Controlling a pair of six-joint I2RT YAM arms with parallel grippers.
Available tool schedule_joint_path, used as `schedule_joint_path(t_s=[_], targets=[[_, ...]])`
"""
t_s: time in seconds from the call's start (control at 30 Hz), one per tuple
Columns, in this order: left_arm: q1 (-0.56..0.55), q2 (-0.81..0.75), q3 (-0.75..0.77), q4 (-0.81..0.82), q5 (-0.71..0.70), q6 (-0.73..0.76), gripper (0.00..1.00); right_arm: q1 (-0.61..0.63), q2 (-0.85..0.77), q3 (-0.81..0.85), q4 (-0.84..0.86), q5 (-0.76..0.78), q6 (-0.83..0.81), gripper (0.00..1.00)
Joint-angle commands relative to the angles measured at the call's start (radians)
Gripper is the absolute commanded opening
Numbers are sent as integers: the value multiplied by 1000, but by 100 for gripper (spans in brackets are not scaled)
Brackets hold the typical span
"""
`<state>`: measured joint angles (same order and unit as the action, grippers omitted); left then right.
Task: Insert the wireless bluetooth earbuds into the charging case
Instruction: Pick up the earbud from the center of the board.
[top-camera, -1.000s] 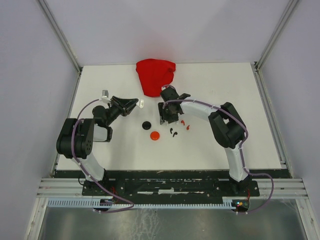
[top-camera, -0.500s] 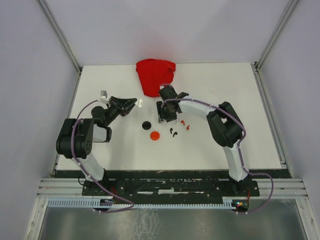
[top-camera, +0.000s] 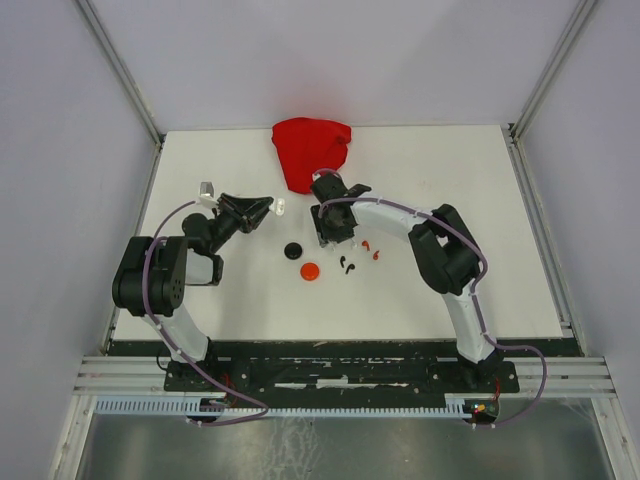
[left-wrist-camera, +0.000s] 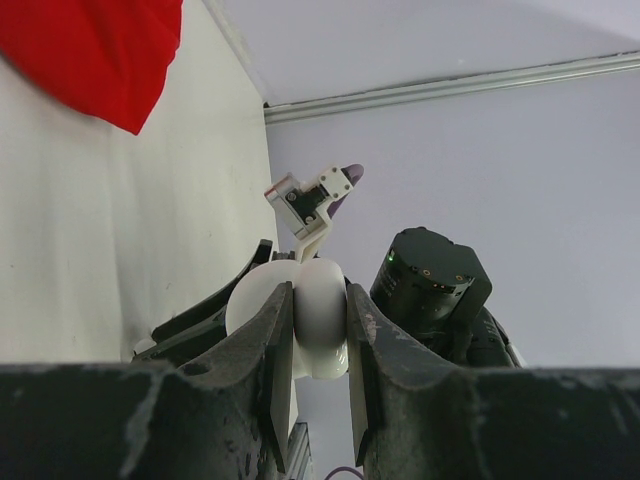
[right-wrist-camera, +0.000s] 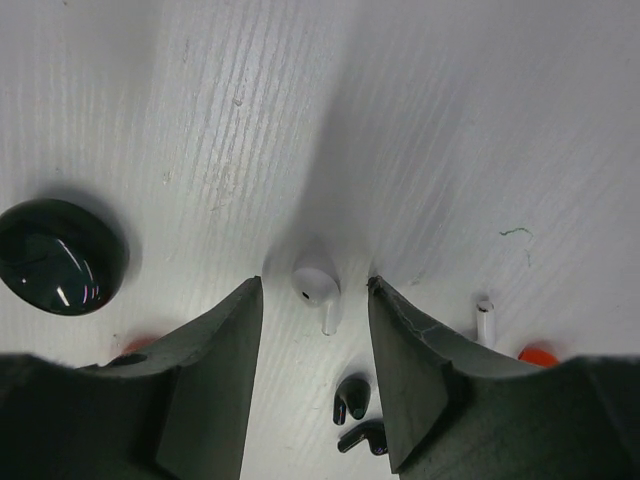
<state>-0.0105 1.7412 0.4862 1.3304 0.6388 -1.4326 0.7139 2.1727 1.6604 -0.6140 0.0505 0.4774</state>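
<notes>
- Right wrist view shows the right gripper (right-wrist-camera: 313, 300) spread open and low over the table (right-wrist-camera: 480, 120). One white earbud (right-wrist-camera: 316, 281) lies on the surface squarely in the gap between its fingers (right-wrist-camera: 215, 380).
- That earbud's long axis runs along the gap, with the rounded head toward the far end of the view and the stem pointing back toward the wrist. The closing line therefore crosses the earbud rather than following its length.
- Neither finger seems to touch it, though the shadow under the tips makes this hard to be sure of.
- A second white earbud (right-wrist-camera: 485, 322) lies just outside the finger on the view's right. The black earbuds (right-wrist-camera: 355, 415) lie nearer the wrist, and the black case (right-wrist-camera: 60, 255) sits well off to the other side.
- Left wrist view shows the left gripper (left-wrist-camera: 320, 320) clamped on the white charging case (left-wrist-camera: 318, 310), held up off the table, with the red cloth (left-wrist-camera: 90, 50) beyond it.
- Top external view places the right gripper clearly nearer the loose earbuds. The left gripper and its case hang apart to the left, and the red case (top-camera: 311, 270) lies nearer the bases than either gripper.
- The step in hand looks like picking up the white earbud. It calls for a straight close on the head, since the thin stem could slip or flick out.
</notes>
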Motion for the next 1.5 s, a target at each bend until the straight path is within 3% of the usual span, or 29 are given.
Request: schedule_joint_path(t_s=[0.0,0.53,1.47], targets=[[6,4,-5,86,22,-32,3,21,19,55,-36,78,-60,55],[17,8,-7,95,25,-43,3,51,89,161,-146,155,-83,48],[28,13,-21,115,30,-49,3,48,110,176,-158,149,-58,34]])
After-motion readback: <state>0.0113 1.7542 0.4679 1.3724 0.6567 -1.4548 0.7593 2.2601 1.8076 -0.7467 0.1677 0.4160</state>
